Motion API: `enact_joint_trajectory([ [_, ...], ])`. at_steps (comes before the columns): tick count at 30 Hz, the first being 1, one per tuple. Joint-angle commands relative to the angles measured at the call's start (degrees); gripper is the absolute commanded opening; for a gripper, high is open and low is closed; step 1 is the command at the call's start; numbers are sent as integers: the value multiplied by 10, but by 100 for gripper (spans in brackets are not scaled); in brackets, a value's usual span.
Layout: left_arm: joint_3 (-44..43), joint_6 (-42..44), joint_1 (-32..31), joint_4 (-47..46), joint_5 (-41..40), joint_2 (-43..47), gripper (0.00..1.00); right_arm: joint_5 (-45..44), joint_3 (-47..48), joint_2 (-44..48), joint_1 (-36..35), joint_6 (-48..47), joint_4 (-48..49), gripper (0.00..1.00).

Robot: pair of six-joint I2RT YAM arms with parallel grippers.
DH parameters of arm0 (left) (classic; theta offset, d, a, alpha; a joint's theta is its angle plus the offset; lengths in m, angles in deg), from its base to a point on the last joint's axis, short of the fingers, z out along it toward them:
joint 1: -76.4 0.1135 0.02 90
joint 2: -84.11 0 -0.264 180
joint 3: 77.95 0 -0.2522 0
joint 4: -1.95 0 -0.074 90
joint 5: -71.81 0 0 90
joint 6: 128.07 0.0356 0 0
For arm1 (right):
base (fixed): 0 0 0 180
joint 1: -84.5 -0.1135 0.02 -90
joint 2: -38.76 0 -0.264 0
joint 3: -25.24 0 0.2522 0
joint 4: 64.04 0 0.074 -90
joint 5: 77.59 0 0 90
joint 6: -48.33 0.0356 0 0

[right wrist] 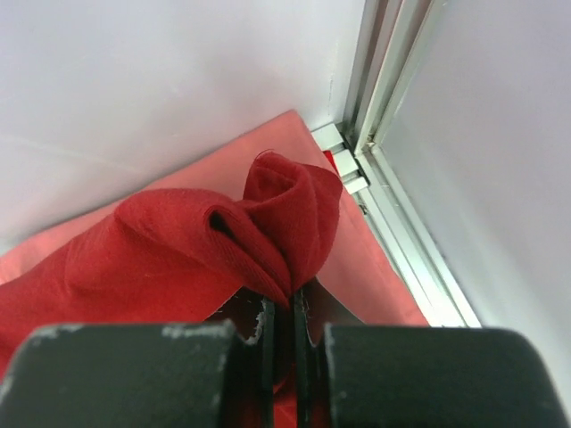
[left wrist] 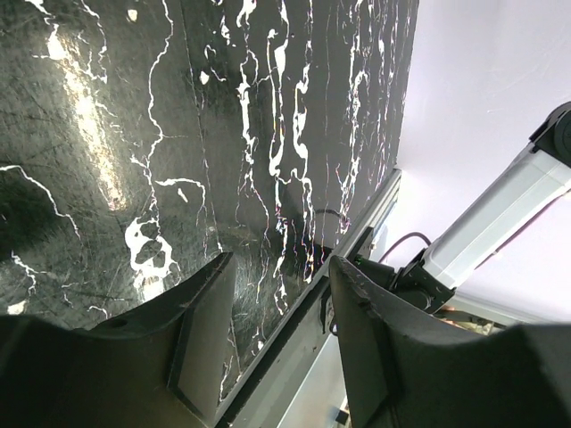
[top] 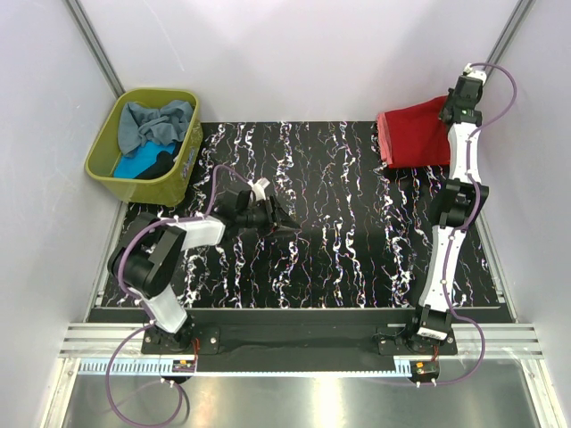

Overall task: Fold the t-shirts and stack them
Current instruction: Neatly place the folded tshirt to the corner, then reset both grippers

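The right claw [right wrist: 284,310] was clamped on a fold of the dark red t-shirt [right wrist: 169,245], with a coral-pink t-shirt [right wrist: 214,165] beneath it. The left claw [left wrist: 281,266] gaped empty. Crumpled t-shirts [top: 153,125] filled the olive-green basket [top: 100,156] beyond it, so most folding looked undone.

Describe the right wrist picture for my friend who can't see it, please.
The right pincer is shut on a bunched fold of a dark red t-shirt. That shirt lies on a lighter coral-pink t-shirt, tucked into a corner of white walls with a metal rail.
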Motion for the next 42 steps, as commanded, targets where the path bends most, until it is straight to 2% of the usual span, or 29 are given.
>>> enact_joint_trajectory([
  [1,-29,-6,3,-33,11,-11,51,17,35,-10,9,26,75,0],
  [8,-40,-11,3,-31,12,-29,51,26,38,-41,22,-1,118,0],
  [10,-41,-8,3,-24,12,-29,51,19,41,-53,24,-28,132,22],
  [14,-38,2,3,-5,11,-17,51,3,51,-54,26,-75,184,34],
  [15,-36,5,3,3,10,-10,51,-4,54,-52,28,-75,190,39],
  [16,-32,7,3,8,9,-6,51,-4,59,-48,29,-73,195,51],
  [18,-26,7,3,10,3,7,51,11,58,-32,29,-60,200,58],
  [19,-25,7,1,10,1,13,51,11,56,-24,27,-57,200,67],
  [22,-23,4,-1,15,-9,32,51,4,49,8,20,-45,191,76],
  [23,-22,5,-2,17,-18,40,51,3,46,25,18,-44,175,92],
  [24,-16,3,-5,22,-23,57,51,6,43,35,15,-28,163,99],
  [31,39,-16,-34,40,-88,159,52,16,-43,163,-61,32,37,100],
  [35,93,-53,-50,50,-134,232,54,79,-94,246,-121,97,-55,100],
  [37,131,-77,-59,50,-150,283,55,91,-158,299,-158,139,-77,100],
  [38,143,-86,-63,51,-170,318,56,144,-190,321,-166,154,-84,100],
  [39,168,-95,-68,51,-181,338,56,166,-260,343,-183,183,-84,100],
  [41,194,-121,-84,53,-208,393,57,205,-339,415,-205,211,-84,100],
  [42,219,-129,-89,55,-215,411,57,217,-419,440,-216,227,-83,100],
])
